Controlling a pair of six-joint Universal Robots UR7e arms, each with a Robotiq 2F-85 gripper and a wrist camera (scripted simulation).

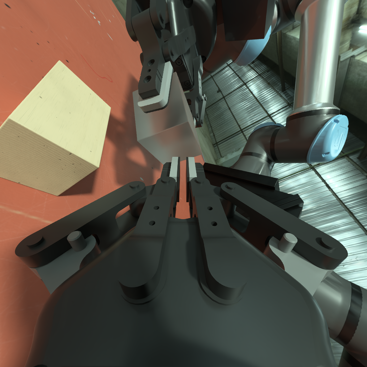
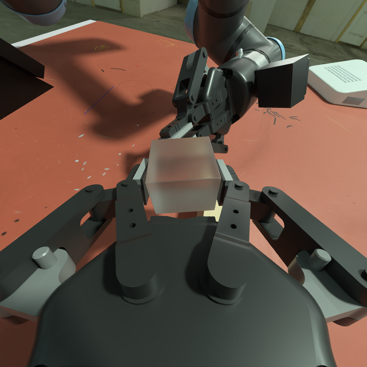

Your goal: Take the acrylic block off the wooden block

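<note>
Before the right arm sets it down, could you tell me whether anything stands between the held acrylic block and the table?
The right gripper holds the acrylic block above the red table, apart from the wooden block. The shut left gripper sits close to the block's far upper edge, not beneath it.

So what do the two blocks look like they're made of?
The acrylic block held in the right gripper looks like frosted, translucent plastic: hazy grey, with the surface behind it showing through dimly. The wooden block looks like pale unfinished wood, with fine grain lines and small dark specks.
</note>
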